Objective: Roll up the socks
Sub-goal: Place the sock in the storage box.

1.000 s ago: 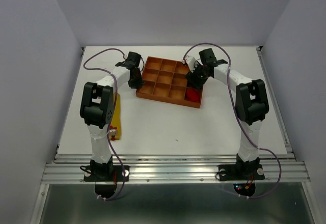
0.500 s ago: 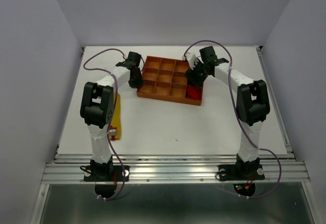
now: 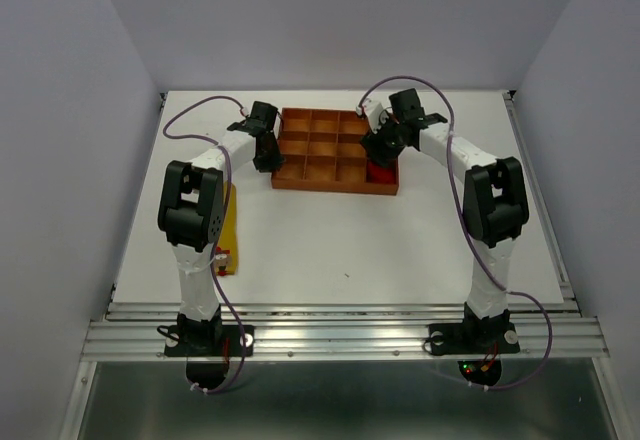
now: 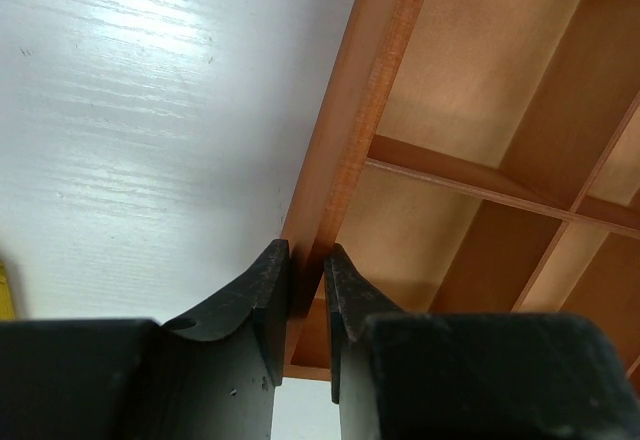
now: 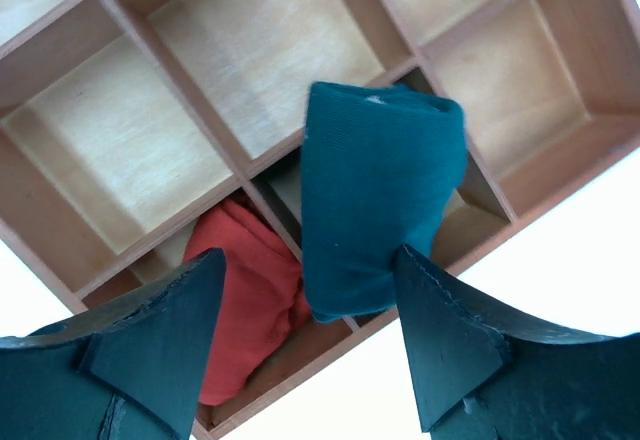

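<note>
The orange-brown compartmented tray (image 3: 300,170) stands at the table's far middle. A rolled red sock (image 3: 380,173) sits in its near right compartment, and also shows in the right wrist view (image 5: 255,290). A rolled dark teal sock (image 5: 380,190) stands on end in the compartment beside the red one. My right gripper (image 5: 308,253) hangs over it, jaws wide open, with the right finger against the sock. My left gripper (image 4: 306,250) is shut on the tray's left wall (image 4: 345,130). A flat yellow sock (image 3: 230,222) lies on the table by the left arm.
The other tray compartments (image 5: 250,55) in view hold nothing. The white table (image 3: 400,240) ends in walls on both sides and a metal rail (image 3: 340,310) at the near edge. Purple cables loop over both arms.
The tray has slid away from the arms and turned squarer to the table, with my left gripper on its wall. My right gripper has moved a little farther back above the right compartments.
</note>
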Controlling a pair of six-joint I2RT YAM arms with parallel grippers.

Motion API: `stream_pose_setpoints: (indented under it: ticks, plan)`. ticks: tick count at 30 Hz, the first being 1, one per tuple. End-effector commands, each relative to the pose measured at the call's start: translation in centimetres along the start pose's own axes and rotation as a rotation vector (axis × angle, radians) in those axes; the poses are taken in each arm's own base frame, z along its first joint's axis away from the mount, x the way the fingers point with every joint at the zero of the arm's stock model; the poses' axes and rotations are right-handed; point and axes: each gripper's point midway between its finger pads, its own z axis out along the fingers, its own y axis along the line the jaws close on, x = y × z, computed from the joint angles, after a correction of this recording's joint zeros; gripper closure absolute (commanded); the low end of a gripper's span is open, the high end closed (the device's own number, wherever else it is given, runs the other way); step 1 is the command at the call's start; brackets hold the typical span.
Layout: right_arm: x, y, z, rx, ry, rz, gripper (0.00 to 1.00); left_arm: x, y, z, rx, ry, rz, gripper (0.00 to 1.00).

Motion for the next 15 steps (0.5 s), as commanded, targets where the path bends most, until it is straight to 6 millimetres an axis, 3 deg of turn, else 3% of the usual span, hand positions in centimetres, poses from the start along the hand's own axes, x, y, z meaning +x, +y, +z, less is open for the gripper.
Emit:
stream_pose_setpoints:
  ticks: [1, 15]
  plan:
    - [-3.1, -3.3, 0.4, 0.165, -0.074, 0.016, 0.27, 1.6, 0.7, 2.1, -0.033, 0.035, -0.062, 1.0]
    - [-7.2, -6.4, -1.8, 0.305, -0.196, -0.002, 0.19, 1.5, 0.6, 2.5, -0.037, 0.046, -0.041, 1.0]
